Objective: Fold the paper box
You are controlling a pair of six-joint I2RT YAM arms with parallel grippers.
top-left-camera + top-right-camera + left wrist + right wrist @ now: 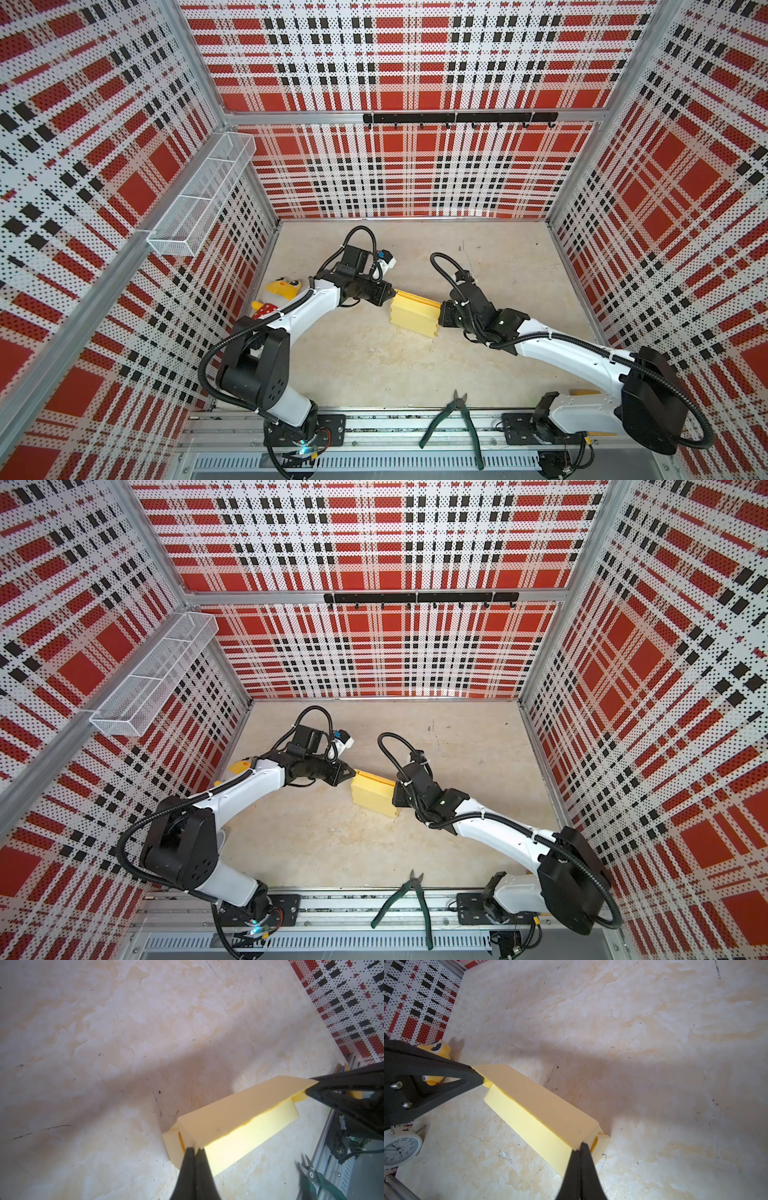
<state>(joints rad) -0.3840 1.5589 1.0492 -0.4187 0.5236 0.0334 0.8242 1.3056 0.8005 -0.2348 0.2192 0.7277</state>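
The paper box (411, 316) sits on the bench (374, 365); the left tool (195, 1148) pinches one end of its upper edge, the right tool (580, 1146) pinches the opposite end.

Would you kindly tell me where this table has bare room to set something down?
Bare: the strip between the paper box and the back wall; the patch between the box and the pliers. Crowded: the left edge by the plush toy, and the middle, where the left gripper and right gripper hold the box.
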